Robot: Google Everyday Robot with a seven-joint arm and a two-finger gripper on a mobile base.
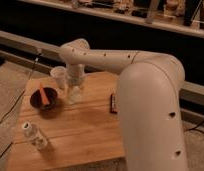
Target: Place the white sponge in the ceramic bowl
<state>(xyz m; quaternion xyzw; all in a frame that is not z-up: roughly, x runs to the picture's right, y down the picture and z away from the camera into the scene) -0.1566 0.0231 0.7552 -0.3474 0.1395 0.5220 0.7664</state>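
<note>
My gripper (74, 91) hangs from the white arm over the wooden table, just right of the ceramic bowl. It is shut on the white sponge (74, 96), a small off-white block held well above the table top. The ceramic bowl (37, 103) is small, round and dark reddish-brown, and stands at the table's left side. An orange-red object (43, 94) lies in it. The sponge is beside the bowl's right rim, not over it.
A white paper cup (59, 76) stands behind the bowl, close to my wrist. A dark brown bar (114, 102) lies at the table's right. A clear plastic bottle (35, 136) lies near the front left. The wooden table (85, 135) ends at the front. A cable runs along the floor at left.
</note>
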